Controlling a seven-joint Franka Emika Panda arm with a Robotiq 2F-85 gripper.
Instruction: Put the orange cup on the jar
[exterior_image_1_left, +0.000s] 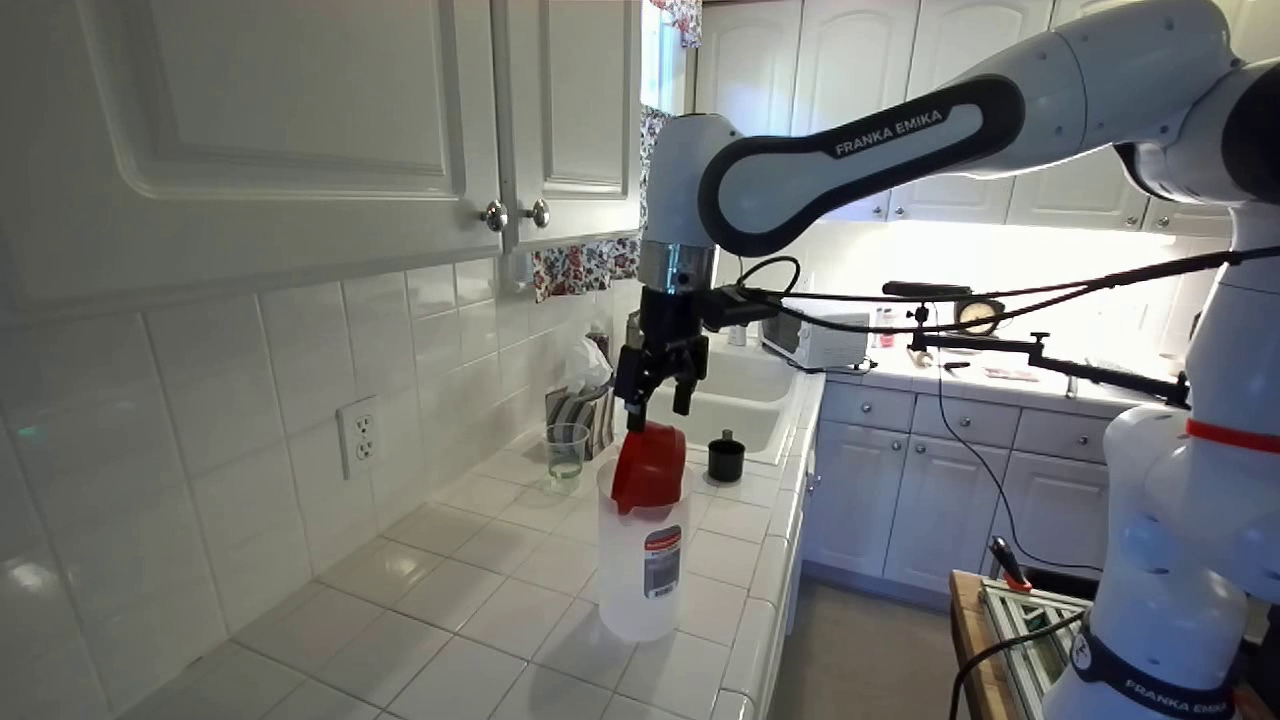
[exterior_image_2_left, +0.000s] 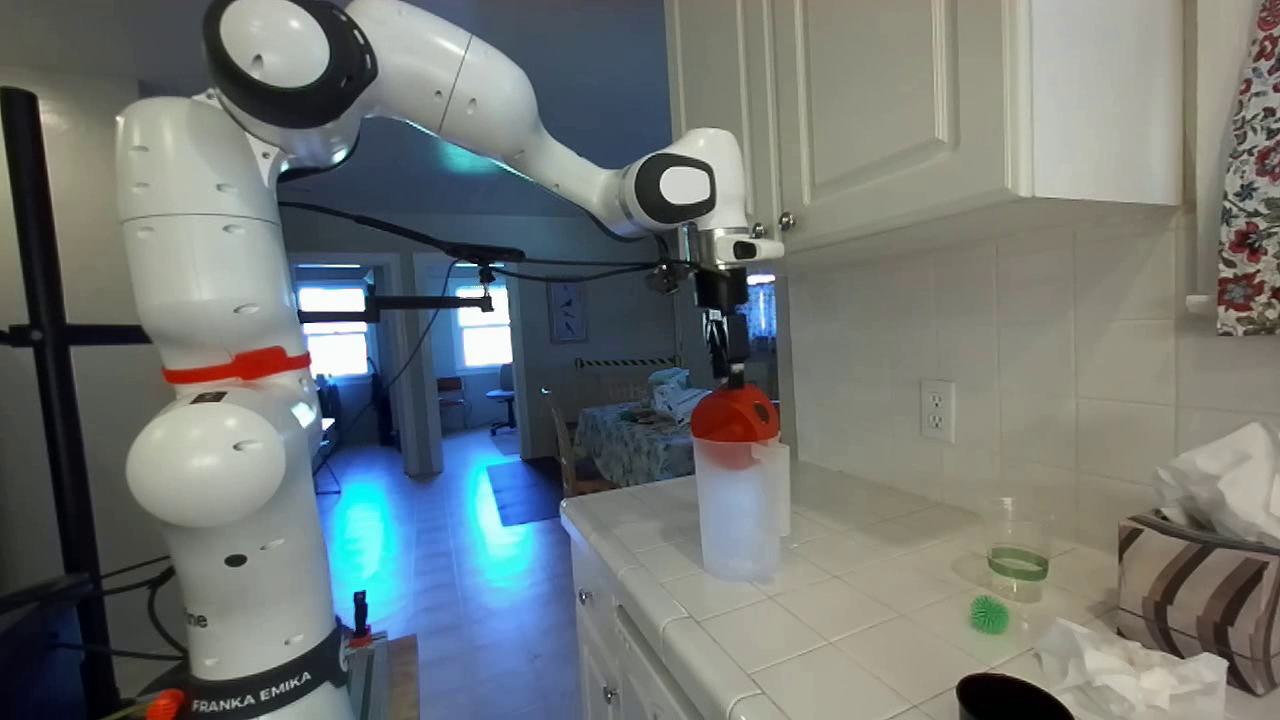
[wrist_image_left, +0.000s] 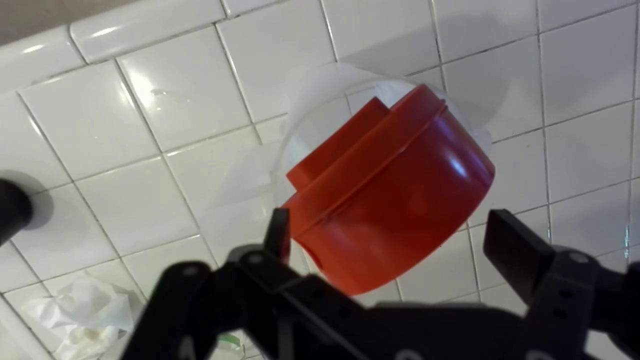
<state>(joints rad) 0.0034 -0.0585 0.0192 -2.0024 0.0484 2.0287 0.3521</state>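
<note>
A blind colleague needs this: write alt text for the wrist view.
A red-orange cup sits tilted, partly inside the mouth of a translucent jar on white tiles. The open hand shows along the bottom, crumpled tissue at lower left.

The cup looks like smooth, glossy plastic, the jar frosted, matt plastic, the countertop shiny glazed tile, and the loose tissue crinkled paper.
</note>
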